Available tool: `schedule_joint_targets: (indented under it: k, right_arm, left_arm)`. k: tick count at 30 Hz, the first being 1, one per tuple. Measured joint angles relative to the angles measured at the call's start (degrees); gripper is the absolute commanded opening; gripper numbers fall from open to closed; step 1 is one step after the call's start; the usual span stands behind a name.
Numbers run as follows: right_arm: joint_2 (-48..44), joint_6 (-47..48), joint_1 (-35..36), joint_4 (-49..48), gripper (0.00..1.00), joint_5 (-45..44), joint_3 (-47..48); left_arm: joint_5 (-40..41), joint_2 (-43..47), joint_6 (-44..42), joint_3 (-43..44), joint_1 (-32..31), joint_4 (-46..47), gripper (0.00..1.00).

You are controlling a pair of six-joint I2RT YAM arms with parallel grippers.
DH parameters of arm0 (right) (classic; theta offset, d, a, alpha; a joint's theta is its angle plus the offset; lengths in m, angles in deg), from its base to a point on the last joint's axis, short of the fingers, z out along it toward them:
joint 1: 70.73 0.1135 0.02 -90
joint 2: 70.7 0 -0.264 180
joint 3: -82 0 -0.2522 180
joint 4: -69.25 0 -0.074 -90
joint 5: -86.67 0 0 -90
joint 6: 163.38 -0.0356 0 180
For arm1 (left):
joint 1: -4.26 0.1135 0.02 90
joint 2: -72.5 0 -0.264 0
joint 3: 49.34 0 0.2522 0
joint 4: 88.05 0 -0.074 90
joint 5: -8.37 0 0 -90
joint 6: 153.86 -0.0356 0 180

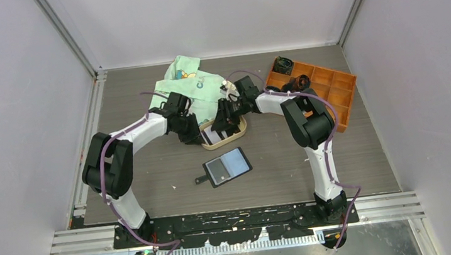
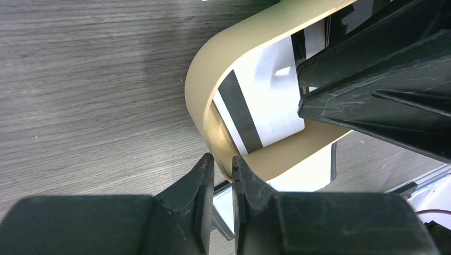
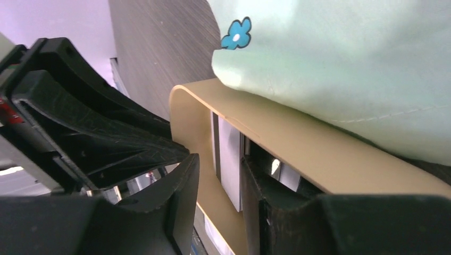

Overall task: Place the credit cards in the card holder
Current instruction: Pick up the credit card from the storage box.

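While left claw (image 2: 220, 166) nips the left end of the tray (image 2: 239, 48) and right claw (image 3: 218, 183) sits half-open astride a grey card (image 3: 230, 154) inside, pickup looks underway; next: pinch, lift, carry nearer to the open card holder (image 1: 228, 166).

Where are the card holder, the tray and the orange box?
card holder (image 1: 228, 166): top view, its grey inner pocket.
tray (image 2: 198, 89): left wrist view, its curved tan wall.
orange box (image 1: 336, 87): top view, a bare compartment.

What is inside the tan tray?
A whitish card with a black stripe shows in the tan tray. The left gripper and right gripper cover the rest; any other cards cannot be seen.
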Motion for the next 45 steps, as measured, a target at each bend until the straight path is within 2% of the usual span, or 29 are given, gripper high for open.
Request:
schedule_joint_targets:
  k: [9,24,33,45]
  right_arm:
    - [0.00,-4.37,-0.42,-5.81,0.37,5.35,-0.68]
    - [0.00,-5.35,1.51,-6.36,0.30,7.39,-0.70]
    - [-0.33,3.50,2.23,5.14,0.38,1.81,2.16]
    - [-0.63,9.22,1.90,11.58,0.35,-3.48,3.37]
  left_arm:
    - [0.09,0.00,0.59,0.17,0.07,-0.68,0.18]
    - [-0.85,-0.83,0.76,0.85,0.00,-0.20,0.19]
    - [-0.96,-0.85,0.76,0.85,0.00,-0.17,0.19]
    - [-1.36,-1.05,0.68,0.98,0.00,-0.20,0.21]
